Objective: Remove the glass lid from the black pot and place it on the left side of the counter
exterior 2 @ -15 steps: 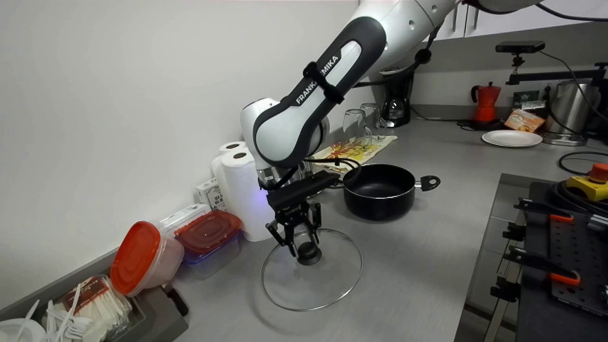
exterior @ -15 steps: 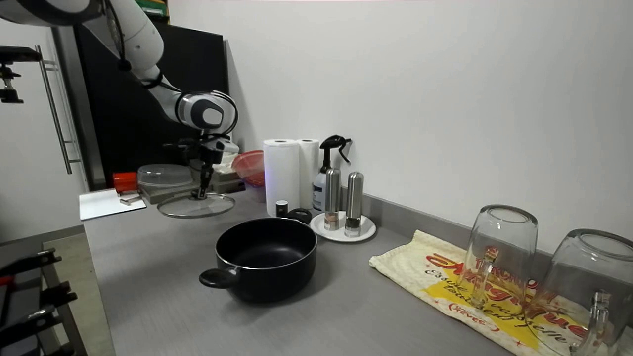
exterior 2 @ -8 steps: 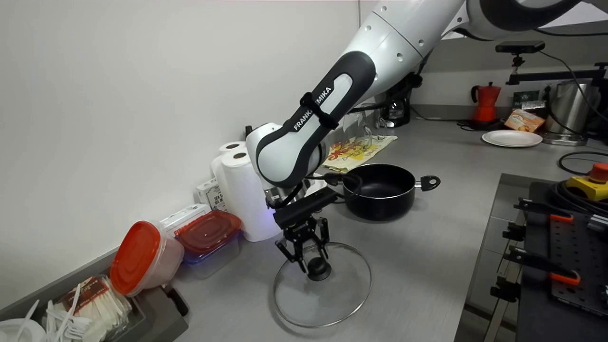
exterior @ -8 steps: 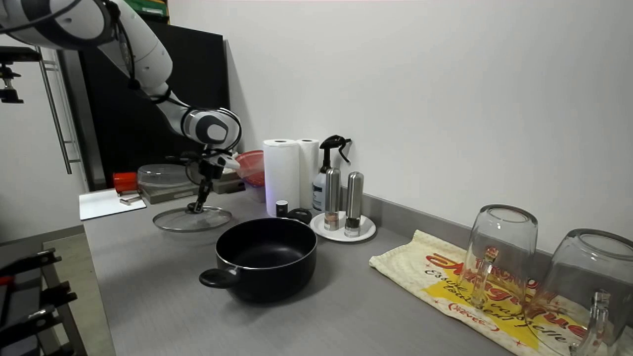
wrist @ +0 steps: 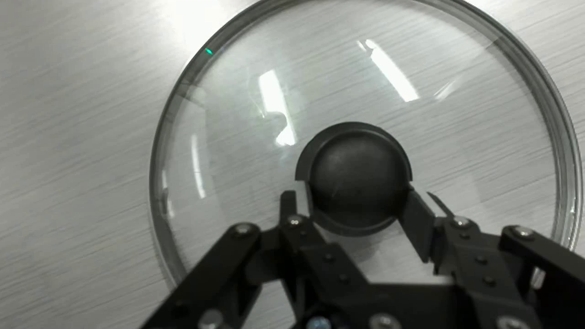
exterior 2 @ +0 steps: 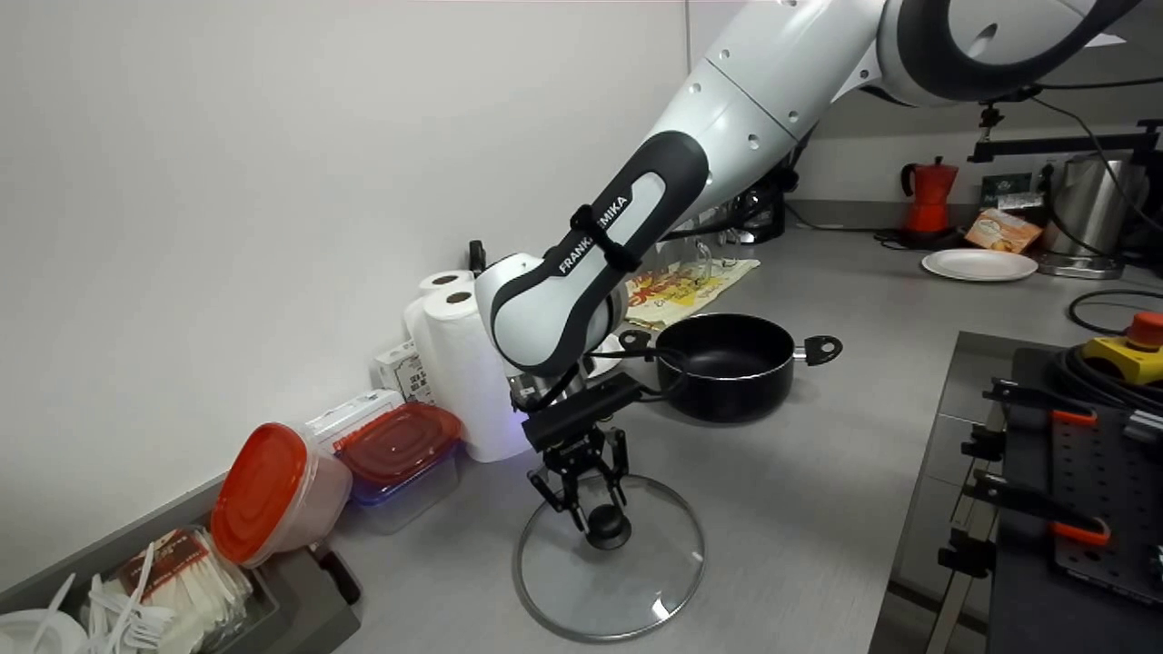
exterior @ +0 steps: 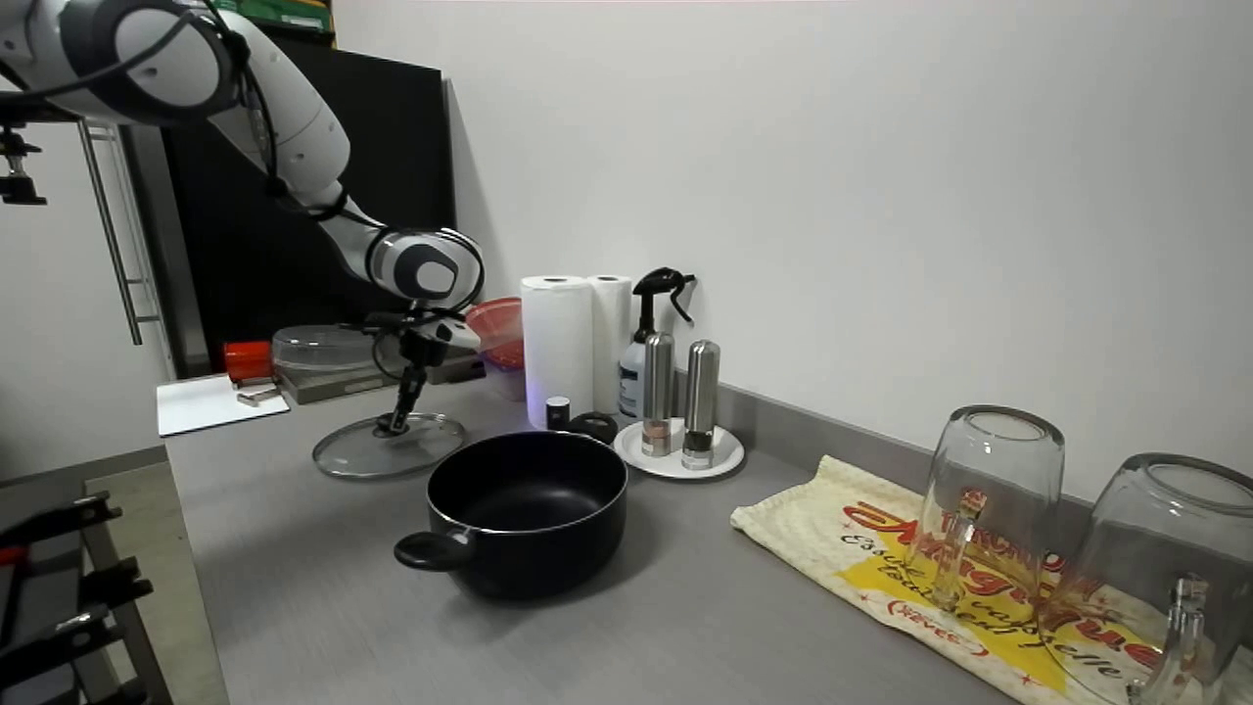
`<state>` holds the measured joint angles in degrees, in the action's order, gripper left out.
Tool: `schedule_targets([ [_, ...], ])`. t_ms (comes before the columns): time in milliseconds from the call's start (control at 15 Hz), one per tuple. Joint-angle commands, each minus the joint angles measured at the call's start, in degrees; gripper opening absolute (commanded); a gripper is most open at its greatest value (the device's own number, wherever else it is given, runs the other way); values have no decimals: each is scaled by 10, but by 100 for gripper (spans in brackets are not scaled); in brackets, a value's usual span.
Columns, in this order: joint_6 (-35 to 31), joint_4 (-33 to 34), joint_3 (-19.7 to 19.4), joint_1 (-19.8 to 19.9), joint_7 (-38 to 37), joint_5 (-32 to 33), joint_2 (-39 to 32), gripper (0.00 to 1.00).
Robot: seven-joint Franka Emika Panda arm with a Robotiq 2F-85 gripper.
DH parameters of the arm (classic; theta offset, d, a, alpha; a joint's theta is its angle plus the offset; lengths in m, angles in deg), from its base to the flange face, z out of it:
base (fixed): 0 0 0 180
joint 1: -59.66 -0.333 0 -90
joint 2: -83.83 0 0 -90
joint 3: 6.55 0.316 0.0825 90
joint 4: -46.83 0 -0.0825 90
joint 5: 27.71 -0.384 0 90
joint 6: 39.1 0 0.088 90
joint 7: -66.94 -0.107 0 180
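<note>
At the lower left in an exterior view, a red-topped tub [exterior 2: 273,495] leans; a flat tub [exterior 2: 400,450] and two paper rolls [exterior 2: 468,372] come next, and dragging the lid [exterior 2: 609,586] leftward could knock into them. The lid lies at bottom centre there, left of the pot [exterior 2: 725,392] in both exterior views, apparently flat on the counter [exterior 2: 818,481]. In the wrist view the claw [wrist: 360,194] is closed about its knob [wrist: 358,173], a finger [wrist: 418,221] against each side. Should the fingers part unevenly, or the arm [exterior 2: 672,173] rise with the knob not free, the lid could tip or slide; if its rim is in fact just off the surface, which I cannot rule out, letting go would drop it. To the right, a careless swing could bump the pot.

From the left again: see-through plastic under red tops, white paper cylinders, then clear glass, round and shallow-domed, edged in metal and streaked with reflections. The knob is smooth and dull black. The pot is wide, low and black, with stubby handles [exterior 2: 820,352] and a pale line round the rim; the counter is matte grey, finely grained.
</note>
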<state>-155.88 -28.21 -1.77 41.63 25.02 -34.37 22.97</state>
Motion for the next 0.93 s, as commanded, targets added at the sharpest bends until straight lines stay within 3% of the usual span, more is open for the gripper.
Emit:
schedule_targets([
  [0,18,32,-1,-1,5,-10,-12,26],
  [67,19,35,0,-1,7,-10,-14,26],
  [133,21,36,1,-1,9,-10,-14,65],
  [200,5,15,-6,-4,3,-5,-8,52],
  [333,6,17,-5,-4,4,-6,-8,65],
  [400,6,19,-5,-5,4,-6,-8,65],
  [467,7,18,-4,-3,5,-6,-7,90],
  [533,14,15,-2,-1,16,-5,-3,91],
  [600,7,20,-5,-4,5,-5,-8,73],
  [733,7,19,-5,-4,6,-5,-8,87],
  [867,7,19,-5,-4,7,-5,-8,91],
])
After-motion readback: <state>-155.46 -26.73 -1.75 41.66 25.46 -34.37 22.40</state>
